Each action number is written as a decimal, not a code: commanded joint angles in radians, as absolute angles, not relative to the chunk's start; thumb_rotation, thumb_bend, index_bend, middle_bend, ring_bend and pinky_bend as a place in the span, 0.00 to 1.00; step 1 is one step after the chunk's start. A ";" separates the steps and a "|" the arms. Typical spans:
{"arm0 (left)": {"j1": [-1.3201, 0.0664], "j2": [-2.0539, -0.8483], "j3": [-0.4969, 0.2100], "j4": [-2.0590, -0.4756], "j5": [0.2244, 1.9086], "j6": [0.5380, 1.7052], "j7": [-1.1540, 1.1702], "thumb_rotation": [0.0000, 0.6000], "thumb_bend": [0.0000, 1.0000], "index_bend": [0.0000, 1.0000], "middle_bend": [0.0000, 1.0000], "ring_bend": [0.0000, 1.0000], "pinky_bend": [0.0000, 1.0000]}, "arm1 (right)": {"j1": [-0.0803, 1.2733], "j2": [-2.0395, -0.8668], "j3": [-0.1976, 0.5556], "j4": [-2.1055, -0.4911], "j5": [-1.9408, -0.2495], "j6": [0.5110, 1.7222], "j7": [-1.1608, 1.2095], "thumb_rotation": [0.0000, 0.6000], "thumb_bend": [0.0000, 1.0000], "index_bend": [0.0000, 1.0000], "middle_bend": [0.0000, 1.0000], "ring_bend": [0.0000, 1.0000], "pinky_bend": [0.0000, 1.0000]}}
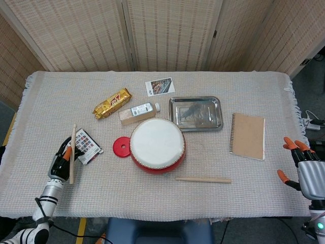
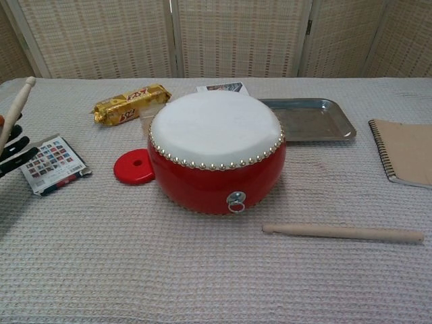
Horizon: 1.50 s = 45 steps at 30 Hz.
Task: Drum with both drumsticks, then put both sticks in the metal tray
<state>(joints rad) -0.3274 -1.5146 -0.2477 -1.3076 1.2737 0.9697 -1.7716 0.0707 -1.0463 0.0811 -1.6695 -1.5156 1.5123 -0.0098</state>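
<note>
Covering the table (image 1: 238,193) is a pale woven cloth, with woven reed screens (image 1: 167,33) behind its far edge. From the head view, the red drum (image 1: 157,146) sits near the middle and the metal tray (image 1: 196,113) just beyond it to the right, empty. One drumstick (image 1: 203,179) lies loose toward the near edge, in front of the drum. At the left near corner the left hand (image 1: 62,163) grips the other drumstick (image 1: 72,152), fingers curled round it. Off the right edge, the right hand (image 1: 303,168) hangs with fingers spread, holding nothing. A notebook (image 1: 248,135), snack bar (image 1: 111,103), small bottle (image 1: 141,109), photo card (image 1: 160,86), red disc (image 1: 122,147) and stamp-patterned packet (image 1: 85,145) lie around.

From the chest view, the drum (image 2: 216,152) stands between the disc (image 2: 134,167) and the tray (image 2: 309,119); the loose stick (image 2: 343,233) lies before it, and the held stick (image 2: 17,110) tilts at the left edge.
</note>
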 commanded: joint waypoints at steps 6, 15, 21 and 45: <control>-0.329 -1.506 -0.262 -1.329 1.277 0.950 -1.788 1.00 0.51 0.02 0.42 0.41 0.38 | 0.069 -1.047 0.082 -1.667 -1.511 1.512 -0.008 1.00 0.18 0.08 0.24 0.11 0.25; -0.317 -1.496 -0.285 -1.359 1.263 0.903 -1.862 1.00 0.47 0.00 0.41 0.41 0.38 | 0.067 -1.046 0.083 -1.663 -1.504 1.512 0.000 1.00 0.18 0.08 0.24 0.11 0.25; -0.304 -1.489 -0.290 -1.364 1.275 0.919 -1.849 0.99 0.41 0.04 0.41 0.42 0.44 | 0.070 -1.047 0.083 -1.663 -1.506 1.509 -0.001 1.00 0.18 0.08 0.24 0.11 0.25; -0.234 -1.517 -0.259 -1.296 1.303 1.017 -1.603 0.54 0.38 0.48 0.68 0.61 0.60 | 0.071 -1.038 0.080 -1.693 -1.526 1.516 -0.016 1.00 0.18 0.08 0.24 0.11 0.25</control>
<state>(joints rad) -0.2484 -1.4922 -0.2856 -1.3270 1.2673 0.9740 -1.6502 0.0711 -1.0380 0.0797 -1.6933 -1.5258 1.5157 -0.0160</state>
